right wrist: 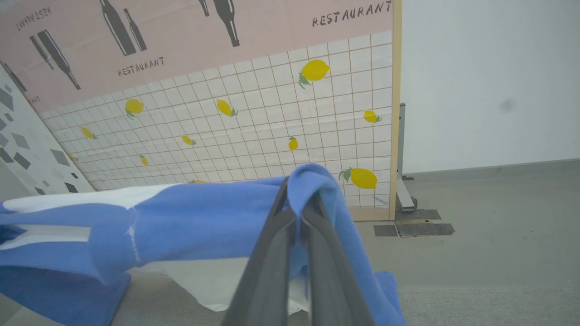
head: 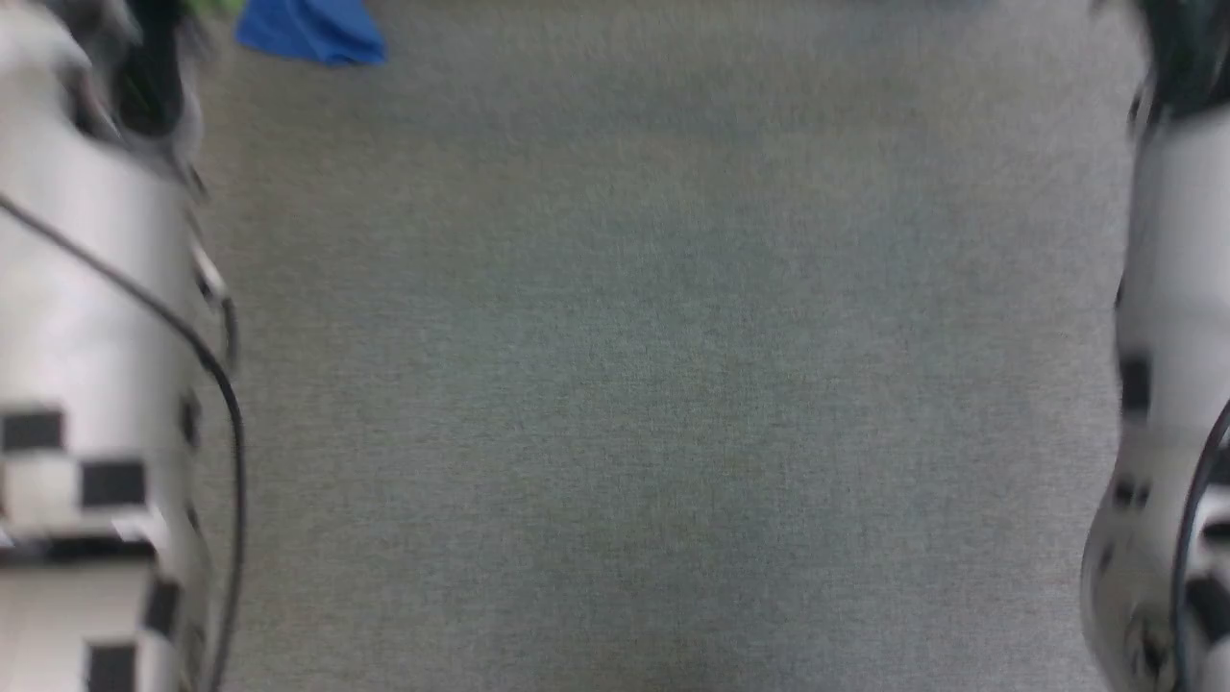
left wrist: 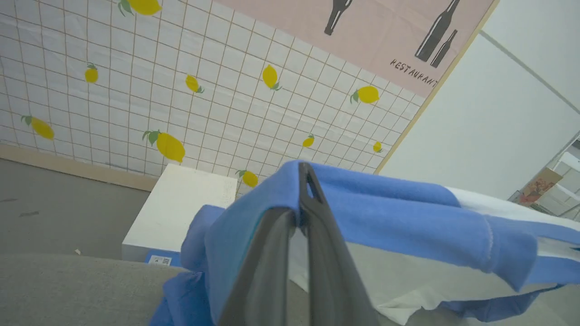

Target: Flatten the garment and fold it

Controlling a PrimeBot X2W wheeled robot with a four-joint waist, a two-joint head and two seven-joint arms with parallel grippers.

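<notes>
The left pincer [left wrist: 300, 206] was clamped shut on blue fabric of the garment [left wrist: 408, 217], and the right pincer [right wrist: 297, 212] gripped its other blue end (sleeves drooping). The shirt hung stretched between them above the grey bench [left wrist: 68, 290].

A: Arms, quick?
B: L forearm [head: 86, 317] is glossy white w/ black square marks [head: 110, 483] low down. Thin black cable [head: 207, 365] runs along it. R forearm [head: 1168, 365] is the same white, w/ small black patches & a dark cable [head: 1187, 538] too.
A: Fingers?
B: L fingers [left wrist: 328, 262] & R fingers [right wrist: 267, 267] are long, flat, dark grey, tapering to the tips.
</notes>
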